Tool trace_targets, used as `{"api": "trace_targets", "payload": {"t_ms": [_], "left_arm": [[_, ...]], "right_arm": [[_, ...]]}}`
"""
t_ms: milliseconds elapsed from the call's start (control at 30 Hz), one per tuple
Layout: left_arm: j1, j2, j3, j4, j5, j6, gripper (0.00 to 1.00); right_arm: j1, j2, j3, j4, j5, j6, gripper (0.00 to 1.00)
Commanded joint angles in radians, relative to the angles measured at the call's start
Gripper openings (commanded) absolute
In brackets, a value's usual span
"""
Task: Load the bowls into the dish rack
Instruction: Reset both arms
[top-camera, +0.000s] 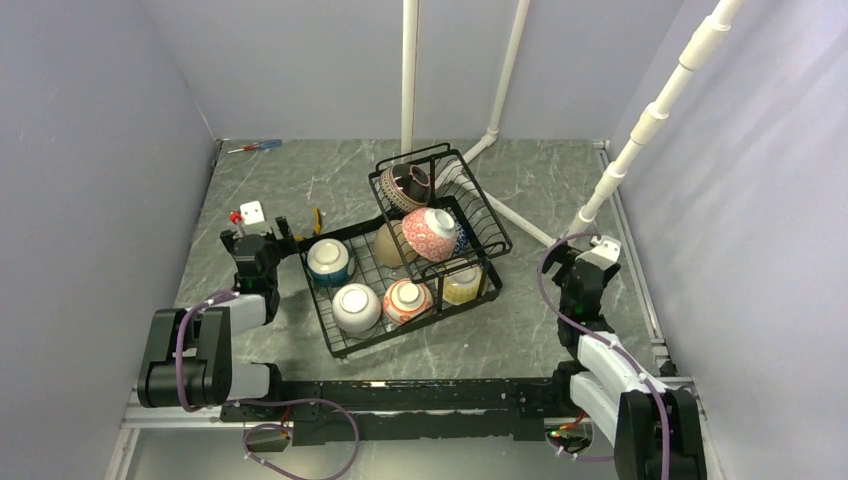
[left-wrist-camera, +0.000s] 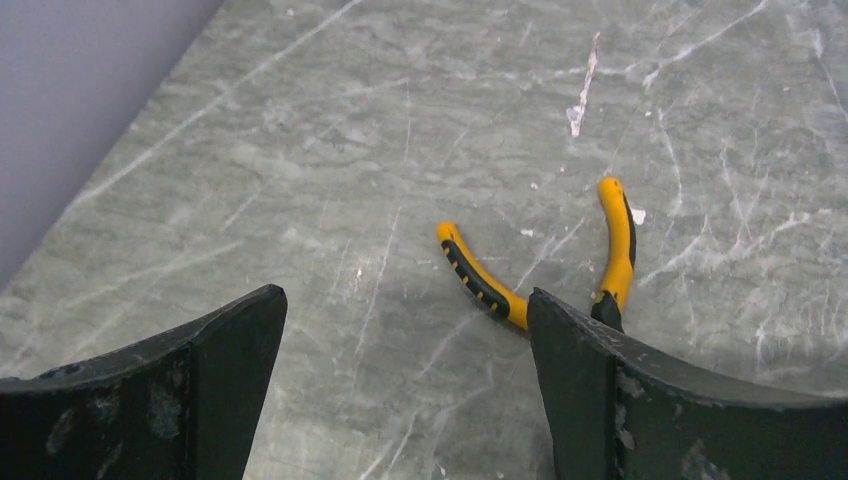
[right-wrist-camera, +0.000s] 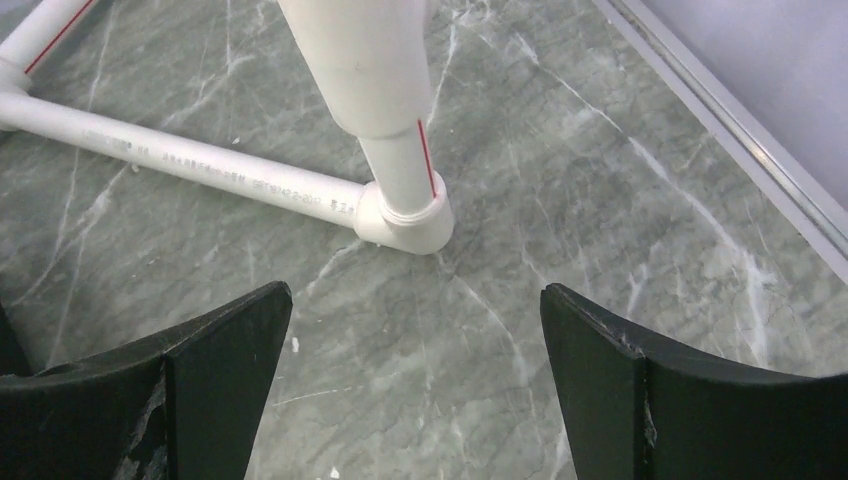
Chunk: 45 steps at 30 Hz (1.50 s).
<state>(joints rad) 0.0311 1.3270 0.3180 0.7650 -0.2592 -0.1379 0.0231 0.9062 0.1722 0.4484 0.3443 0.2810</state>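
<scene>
The black wire dish rack (top-camera: 322, 312) stands mid-table, its slanted upper basket (top-camera: 487, 212) at the back. In the base tray sit a teal-and-white bowl (top-camera: 328, 260), a white bowl (top-camera: 356, 306), a red patterned bowl (top-camera: 407, 300), a yellow bowl (top-camera: 461, 283) and a tan bowl (top-camera: 388, 243). A pink-red bowl (top-camera: 430, 233) and a brown striped bowl (top-camera: 405, 186) lie in the basket. My left gripper (top-camera: 256, 234) (left-wrist-camera: 405, 298) is open over bare table left of the rack. Right of the rack, my right gripper (top-camera: 585, 262) (right-wrist-camera: 416, 291) is open, holding nothing.
Yellow-handled pliers (left-wrist-camera: 540, 270) lie just beyond my left fingers, beside the rack's left corner (top-camera: 317, 220). A white PVC pipe frame (right-wrist-camera: 400, 150) stands ahead of my right gripper. At the back left lies a screwdriver (top-camera: 255, 147). Walls enclose three sides.
</scene>
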Motion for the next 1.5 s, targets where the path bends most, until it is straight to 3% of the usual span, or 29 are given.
{"api": "trace_targets", "payload": {"t_ms": [0,300,500,600,767,867,1000,1067,1133,1200,1267,1367,1467], "left_arm": [[0.0,-0.001,0.01,0.129,0.039,0.072,0.95],[-0.021,0.009,0.039,0.123,0.226,0.126,0.95],[-0.022,0.166,0.011,0.401,0.272,0.168,0.95],[-0.021,0.29,-0.006,0.579,0.261,0.112,0.95],[-0.026,0.311,-0.035,0.631,0.247,0.078,0.92],[-0.039,0.199,-0.041,0.525,0.206,0.06,0.93],[-0.099,-0.069,0.059,-0.035,0.134,0.068,0.94],[-0.132,-0.102,0.06,-0.166,-0.01,0.116,0.94],[-0.154,-0.074,-0.03,-0.016,-0.077,0.173,0.94],[-0.156,0.007,-0.101,0.253,-0.064,0.189,0.94],[-0.155,0.124,-0.106,0.414,-0.046,0.227,0.94],[-0.146,0.232,-0.053,0.391,-0.058,0.217,0.95],[-0.102,0.288,-0.062,0.441,0.028,0.192,0.95]], "right_arm": [[0.0,-0.02,-0.079,0.261,0.039,-0.04,1.0],[0.0,0.121,-0.133,0.554,0.023,-0.094,1.0],[0.001,0.23,-0.139,0.721,0.019,-0.138,1.0],[0.0,0.254,-0.131,0.743,-0.004,-0.167,1.0],[0.0,0.369,-0.157,0.907,0.006,-0.19,1.0],[0.001,0.503,-0.143,1.031,0.009,-0.197,1.0],[0.002,0.591,-0.146,1.13,-0.075,-0.242,1.0],[0.003,0.57,-0.13,1.067,-0.067,-0.235,1.0],[0.003,0.572,-0.112,1.041,-0.08,-0.243,1.0],[0.002,0.565,-0.107,1.021,-0.066,-0.239,1.0],[0.002,0.568,-0.105,1.021,-0.011,-0.216,1.0],[0.002,0.564,-0.103,1.01,0.021,-0.2,1.0],[0.002,0.562,-0.085,0.964,0.027,-0.198,1.0]]}}
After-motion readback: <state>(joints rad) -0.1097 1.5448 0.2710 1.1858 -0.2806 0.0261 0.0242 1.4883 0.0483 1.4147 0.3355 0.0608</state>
